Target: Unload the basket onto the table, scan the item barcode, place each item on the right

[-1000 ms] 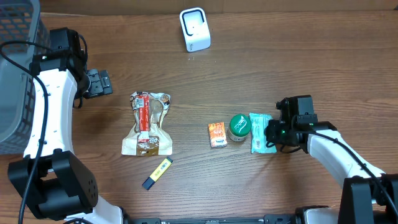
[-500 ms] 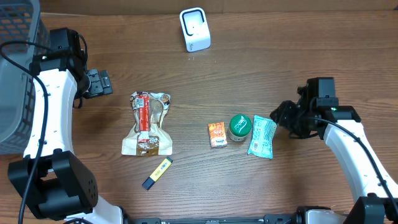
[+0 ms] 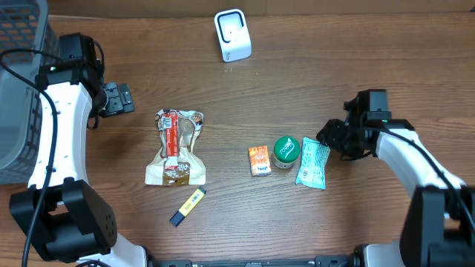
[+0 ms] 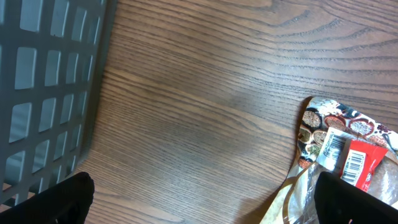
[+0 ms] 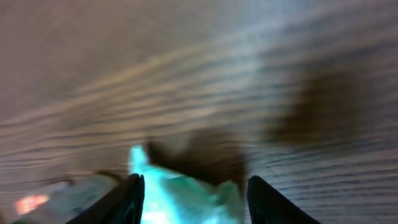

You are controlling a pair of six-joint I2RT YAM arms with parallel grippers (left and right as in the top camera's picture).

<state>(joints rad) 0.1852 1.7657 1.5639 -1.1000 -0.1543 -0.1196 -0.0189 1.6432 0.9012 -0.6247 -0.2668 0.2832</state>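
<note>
The teal packet [image 3: 312,165], lying lengthwise down-frame, is bracketed at its upper end by the parted jaws of the right gripper [image 3: 327,139]. The left gripper [image 3: 119,99], spread wide, is seen far off, upper left.

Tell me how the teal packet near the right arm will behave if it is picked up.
The teal packet looks flat and thin, so it is probably light and floppy. Its smooth film wrapper may slip between the right fingers.

- A brown wooden desk [image 3: 356,59] fills all I see, its grain running side to side.
- A grey lattice basket [image 3: 18,30] stands at my left edge.
- Even light, soft shadows.
</note>
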